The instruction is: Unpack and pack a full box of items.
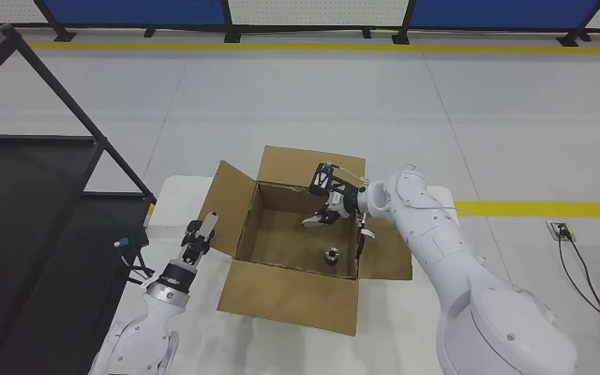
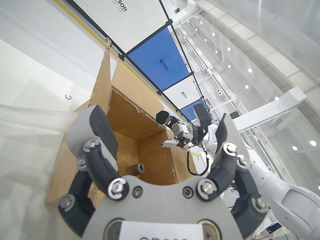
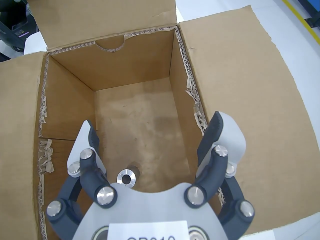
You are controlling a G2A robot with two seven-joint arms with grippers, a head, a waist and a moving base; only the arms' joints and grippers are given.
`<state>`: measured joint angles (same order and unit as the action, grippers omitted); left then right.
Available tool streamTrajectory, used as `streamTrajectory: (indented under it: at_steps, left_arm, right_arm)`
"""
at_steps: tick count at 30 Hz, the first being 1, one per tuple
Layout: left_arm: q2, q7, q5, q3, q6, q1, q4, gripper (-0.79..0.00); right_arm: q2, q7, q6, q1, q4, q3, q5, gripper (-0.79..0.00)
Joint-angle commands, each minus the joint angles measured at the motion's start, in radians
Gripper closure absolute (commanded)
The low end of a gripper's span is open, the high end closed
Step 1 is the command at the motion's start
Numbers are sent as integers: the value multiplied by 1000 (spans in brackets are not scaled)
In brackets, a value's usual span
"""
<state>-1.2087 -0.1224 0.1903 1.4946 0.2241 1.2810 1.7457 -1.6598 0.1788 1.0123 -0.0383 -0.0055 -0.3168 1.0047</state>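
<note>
Writing first: the blue and white wall panels (image 2: 160,63) behind the work area carry printed logos. Each wrist's grey plate has a white label (image 3: 147,231) w/ dark print cut off at the frame edge, so we can't make it out.

The brown corrugated cardboard box (image 1: 291,292) stands open on the white table (image 1: 178,199), all four flaps folded outward. Inside, a small metal cylinder with a bored silver end (image 3: 126,176) rests on the box floor. It's just beside the wall on the right arm's side and well apart from the opp. walls. In the left wrist view it seems to stand upright, long axis roughly vertical, bored end turned up. From the top view we can't tell the tilt for sure.

The right gripper (image 1: 317,199) hangs over the opening near the back right corner, fingers spread wide w/ nothing between them. The left gripper (image 1: 206,223) sits outside the box, just beside the left flap, fingers likewise released and holding nothing.

Edges: the rim's corrugated paper is torn and frayed along the side walls, esp. near the corners. The raised left flap stands between the left gripper and the opening. A black metal rack (image 1: 56,234) stands near the table's left side.
</note>
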Motion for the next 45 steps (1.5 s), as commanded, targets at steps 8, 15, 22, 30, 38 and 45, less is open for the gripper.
streamTrajectory:
  at_steps: [8,15,22,30,38,45]
  left_arm:
    - [-3,-8,-2,-14,7,2,-3,-785]
    - [-5,-20,16,-27,12,11,12,-785]
    - [-5,-19,15,-18,4,13,7,-785]
    - [-11,-26,23,-49,-11,-17,-12,-785]
    - [-11,-26,23,-49,-11,-17,-12,-785]
    - [-11,-33,27,-53,-14,-19,-15,-785]
  right_arm:
    - [0,1,0,0,0,0,0,-785]
    - [6,27,-5,0,-20,-10,-19,-785]
    - [69,256,0,-38,-103,38,112,-785]
    - [171,468,0,8,-228,98,241,-785]
    - [171,468,0,8,-228,98,241,-785]
    - [171,468,0,8,-228,98,241,-785]
